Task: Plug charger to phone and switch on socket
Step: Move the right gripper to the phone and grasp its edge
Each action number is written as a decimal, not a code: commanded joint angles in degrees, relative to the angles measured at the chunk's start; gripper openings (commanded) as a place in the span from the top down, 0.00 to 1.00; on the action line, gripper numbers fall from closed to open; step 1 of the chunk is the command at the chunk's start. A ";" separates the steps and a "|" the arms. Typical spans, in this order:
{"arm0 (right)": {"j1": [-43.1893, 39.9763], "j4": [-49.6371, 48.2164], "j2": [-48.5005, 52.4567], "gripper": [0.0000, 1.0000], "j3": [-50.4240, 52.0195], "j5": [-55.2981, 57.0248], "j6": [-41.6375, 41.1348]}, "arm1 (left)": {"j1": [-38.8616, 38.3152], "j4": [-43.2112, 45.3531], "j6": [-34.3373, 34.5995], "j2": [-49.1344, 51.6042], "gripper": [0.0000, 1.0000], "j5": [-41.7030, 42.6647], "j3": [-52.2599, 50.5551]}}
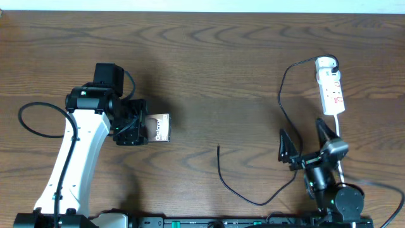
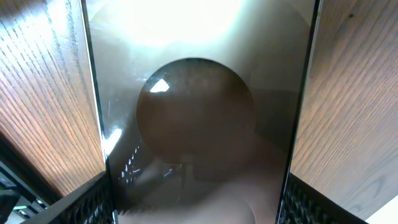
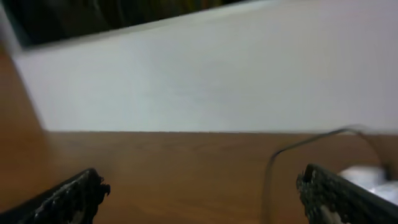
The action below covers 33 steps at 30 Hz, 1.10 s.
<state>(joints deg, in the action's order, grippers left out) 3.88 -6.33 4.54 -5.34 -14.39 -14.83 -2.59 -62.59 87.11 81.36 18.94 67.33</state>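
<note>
The phone (image 1: 158,126) is held up over the left middle of the table, one end between the jaws of my left gripper (image 1: 134,124). In the left wrist view the phone's shiny surface (image 2: 199,93) fills the space between both fingers of the left gripper (image 2: 196,202), which is shut on it. The charger's black cable (image 1: 237,190) lies loose, its free tip near the table's middle. It runs up to a white plug head (image 1: 326,62) in the socket (image 1: 331,94) at the far right. My right gripper (image 1: 305,142) is open and empty, just beside the cable (image 3: 270,171).
The socket's thick white cord (image 1: 338,123) runs down toward the right arm's base. The socket shows blurred at the right edge of the right wrist view (image 3: 367,177). A pale wall (image 3: 217,74) stands beyond the table's far edge.
</note>
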 commanded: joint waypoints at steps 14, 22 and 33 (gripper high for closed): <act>5.20 -7.43 70.82 0.01 -35.10 -58.84 -29.33 | -0.13 -0.11 1.53 -0.87 0.93 -0.63 1.46; 17.62 -34.64 93.37 0.02 -36.76 -51.15 -49.13 | -0.13 -0.13 1.77 -0.87 0.93 -2.03 1.46; 29.35 -43.95 97.79 0.07 -36.76 -38.51 -52.85 | -2.40 -0.17 4.63 -0.87 0.93 -5.33 1.36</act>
<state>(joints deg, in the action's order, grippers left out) 31.86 -50.19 102.00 -41.52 -57.78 -66.02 -3.51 -62.59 89.76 81.32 16.05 67.44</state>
